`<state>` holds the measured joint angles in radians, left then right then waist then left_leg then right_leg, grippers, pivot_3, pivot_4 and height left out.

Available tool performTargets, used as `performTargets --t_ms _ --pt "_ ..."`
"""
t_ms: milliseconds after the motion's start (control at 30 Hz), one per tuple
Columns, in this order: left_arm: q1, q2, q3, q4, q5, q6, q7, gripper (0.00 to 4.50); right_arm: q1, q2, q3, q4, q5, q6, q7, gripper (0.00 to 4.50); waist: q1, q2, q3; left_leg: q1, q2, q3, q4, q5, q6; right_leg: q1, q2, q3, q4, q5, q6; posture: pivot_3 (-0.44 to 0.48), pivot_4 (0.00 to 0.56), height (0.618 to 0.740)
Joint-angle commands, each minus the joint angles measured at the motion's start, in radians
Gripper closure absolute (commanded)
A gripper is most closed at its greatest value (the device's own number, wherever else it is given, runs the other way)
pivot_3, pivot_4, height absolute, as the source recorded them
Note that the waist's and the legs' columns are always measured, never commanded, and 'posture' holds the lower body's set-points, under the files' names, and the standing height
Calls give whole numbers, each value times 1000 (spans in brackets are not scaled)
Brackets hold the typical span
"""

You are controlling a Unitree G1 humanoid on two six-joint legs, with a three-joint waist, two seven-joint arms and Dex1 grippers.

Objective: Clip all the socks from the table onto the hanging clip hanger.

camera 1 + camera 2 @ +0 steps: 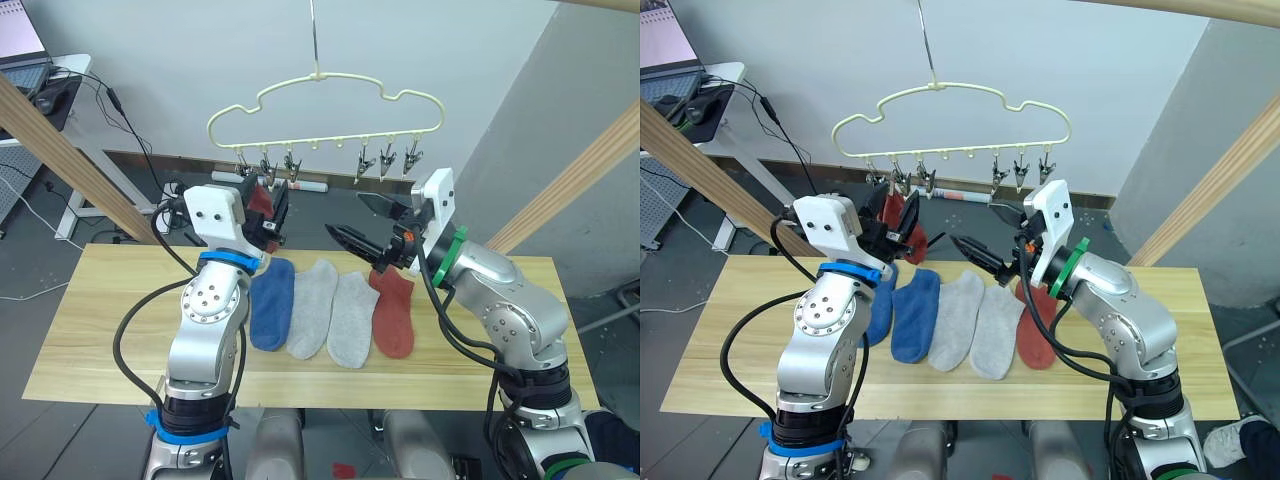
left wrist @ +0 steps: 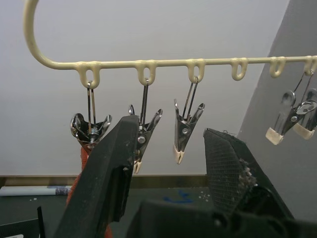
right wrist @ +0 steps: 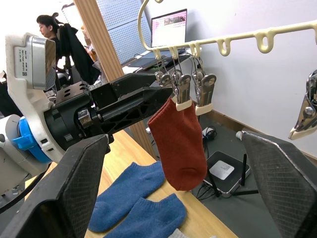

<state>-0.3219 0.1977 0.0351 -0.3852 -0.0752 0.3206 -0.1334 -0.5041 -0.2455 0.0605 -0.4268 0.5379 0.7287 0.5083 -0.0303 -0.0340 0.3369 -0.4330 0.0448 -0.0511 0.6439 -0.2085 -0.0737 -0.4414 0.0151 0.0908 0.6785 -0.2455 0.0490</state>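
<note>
The cream-yellow clip hanger (image 1: 325,100) hangs above the table's far edge with a row of metal clips (image 2: 185,126). One rust red sock (image 3: 181,144) hangs from a clip near its left end. My left gripper (image 1: 272,205) is raised right at that sock and the neighbouring clips, open, with nothing between its fingers. My right gripper (image 1: 347,215) hovers open to the right of it, below the hanger's middle. On the table (image 1: 110,330) lie two blue socks (image 1: 915,313), two light grey socks (image 1: 312,308) and a rust red sock (image 1: 393,312), side by side.
Pale wooden poles slant across at the left (image 1: 70,150) and right (image 1: 580,180). A desk with a laptop (image 1: 20,45) and cables stands at the back left. A person (image 3: 49,25) is far behind the left arm.
</note>
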Motion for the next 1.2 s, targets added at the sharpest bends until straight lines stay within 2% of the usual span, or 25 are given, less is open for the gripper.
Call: performTargets --t_ms 33,333,667,1200 --pt "-16 2 9 7 15 -13 12 2178 -18 3 -8 -37 23 -10 -5 0 0 0 0 0 0 0 0 0 0 0 0 0 0 0 0 16 317 740" --pt "-46 16 13 114 20 -63 4 2178 -21 0 -9 -36 25 -11 -7 0 0 0 0 0 0 0 0 0 0 0 0 0 0 0 0 12 313 740" --pt "-149 39 16 233 42 -152 7 2178 -16 -4 -12 -42 29 -10 -6 0 0 0 0 0 0 0 0 0 0 0 0 0 0 0 0 12 313 740" --pt "-176 35 15 263 45 -177 12 2178 -13 -2 -8 -27 22 -24 -1 0 0 0 0 0 0 0 0 0 0 0 0 1 0 0 0 14 306 740"
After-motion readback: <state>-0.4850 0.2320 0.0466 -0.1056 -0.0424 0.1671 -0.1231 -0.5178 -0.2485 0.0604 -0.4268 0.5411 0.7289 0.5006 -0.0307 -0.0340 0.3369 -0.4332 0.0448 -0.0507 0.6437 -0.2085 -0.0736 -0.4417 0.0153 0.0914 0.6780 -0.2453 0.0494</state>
